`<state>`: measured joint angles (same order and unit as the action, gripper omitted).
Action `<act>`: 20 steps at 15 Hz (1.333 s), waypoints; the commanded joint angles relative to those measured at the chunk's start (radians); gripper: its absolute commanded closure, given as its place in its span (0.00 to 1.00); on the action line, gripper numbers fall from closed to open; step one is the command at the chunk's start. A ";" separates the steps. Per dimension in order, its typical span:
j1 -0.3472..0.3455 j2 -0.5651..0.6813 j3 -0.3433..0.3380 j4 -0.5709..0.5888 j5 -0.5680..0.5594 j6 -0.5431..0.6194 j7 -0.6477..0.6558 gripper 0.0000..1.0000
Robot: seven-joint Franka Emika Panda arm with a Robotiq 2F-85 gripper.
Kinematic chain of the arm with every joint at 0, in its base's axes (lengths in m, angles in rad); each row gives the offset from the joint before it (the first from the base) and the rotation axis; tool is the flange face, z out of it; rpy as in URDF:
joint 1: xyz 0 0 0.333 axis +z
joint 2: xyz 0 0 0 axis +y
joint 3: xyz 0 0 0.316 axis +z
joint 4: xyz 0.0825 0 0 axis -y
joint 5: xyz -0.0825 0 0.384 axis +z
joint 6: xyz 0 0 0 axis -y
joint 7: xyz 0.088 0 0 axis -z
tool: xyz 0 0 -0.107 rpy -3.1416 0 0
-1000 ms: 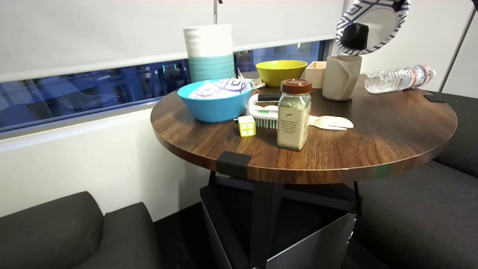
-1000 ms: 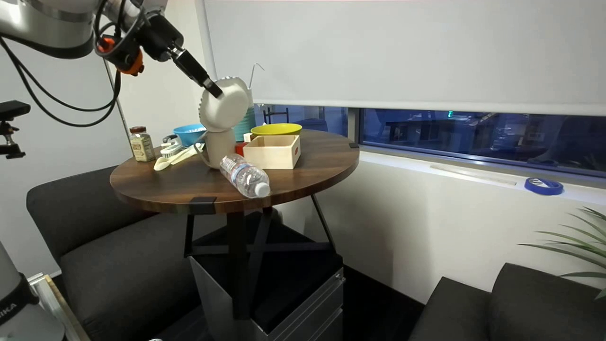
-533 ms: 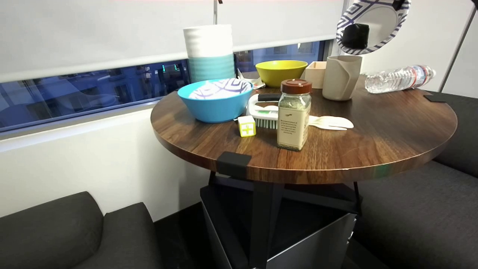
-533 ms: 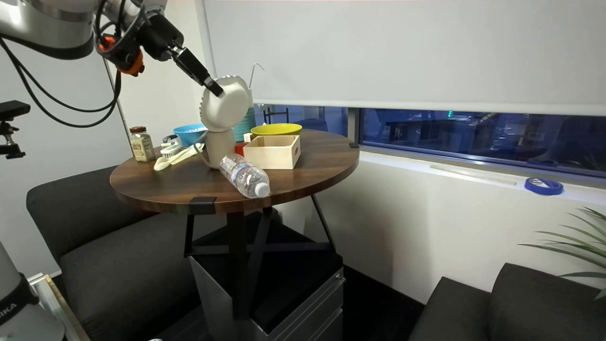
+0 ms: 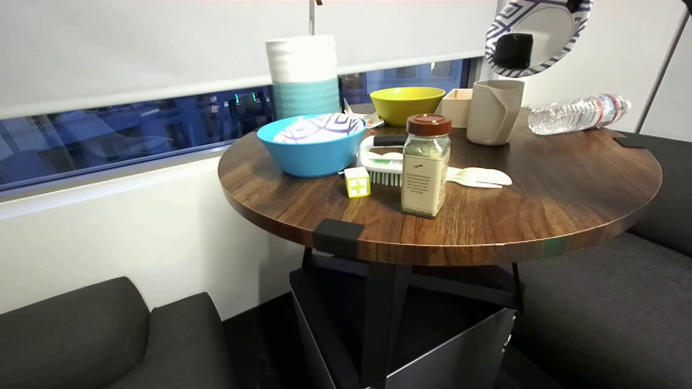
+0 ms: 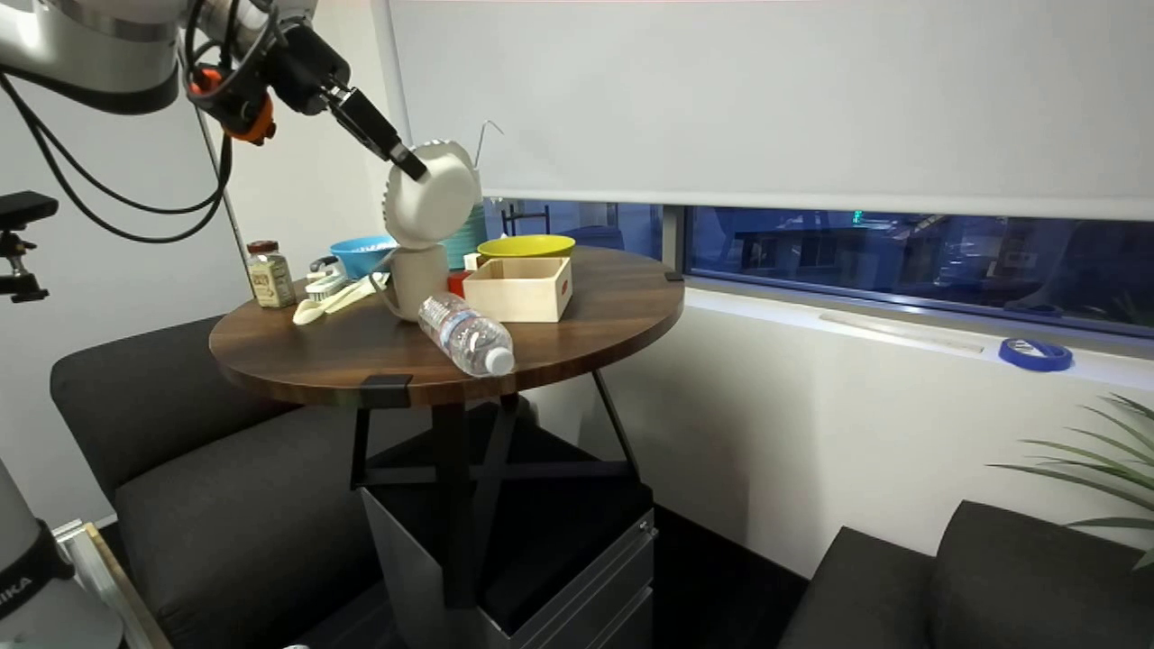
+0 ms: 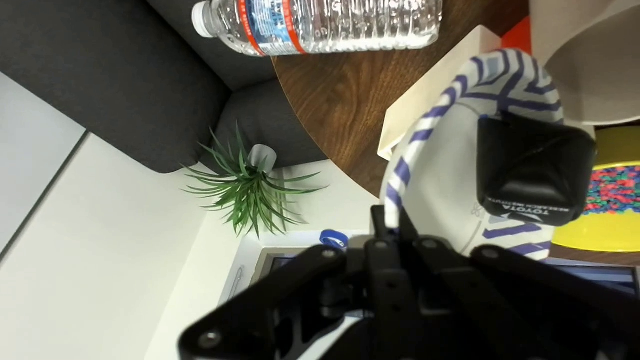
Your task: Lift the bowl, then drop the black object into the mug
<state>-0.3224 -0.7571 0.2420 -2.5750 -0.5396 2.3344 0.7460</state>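
My gripper (image 7: 394, 222) is shut on the rim of the white bowl (image 7: 435, 180) with dark blue stripes. The bowl hangs in the air, tipped steeply, in both exterior views. Inside it, toward its low side, lies the black object (image 7: 535, 172), also visible in the bowl (image 5: 551, 32) in an exterior view. The cream mug (image 5: 493, 116) stands upright on the table, and the bowl's lower edge appears just above the mug's rim in both exterior views. In the wrist view, the mug (image 7: 600, 70) shows its mouth beside the bowl's far end.
A plastic bottle (image 6: 464, 333) lies beside the mug, with a wooden box (image 6: 518, 288) close by. A yellow bowl (image 5: 406, 105) and a light blue bowl (image 5: 316, 156) stand farther off. The brown-lidded jar (image 5: 426, 173), a brush (image 5: 381, 167) and a fork (image 5: 481, 177) share the round table.
The held bowl has risen slightly and shifted a little, with the black object still in it. The gripper stays shut on the rim.
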 commanded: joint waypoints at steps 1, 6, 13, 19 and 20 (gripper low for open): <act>-0.004 -0.018 0.000 -0.012 -0.043 0.035 -0.001 0.99; -0.002 -0.015 -0.005 -0.012 -0.074 0.049 -0.005 0.99; 0.020 -0.008 -0.027 -0.013 -0.062 0.063 -0.045 0.99; 0.019 -0.009 -0.035 -0.023 -0.055 0.102 -0.081 0.99; 0.018 -0.010 -0.035 -0.023 -0.056 0.106 -0.087 0.99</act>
<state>-0.3103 -0.7568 0.2187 -2.5891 -0.5834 2.4096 0.6834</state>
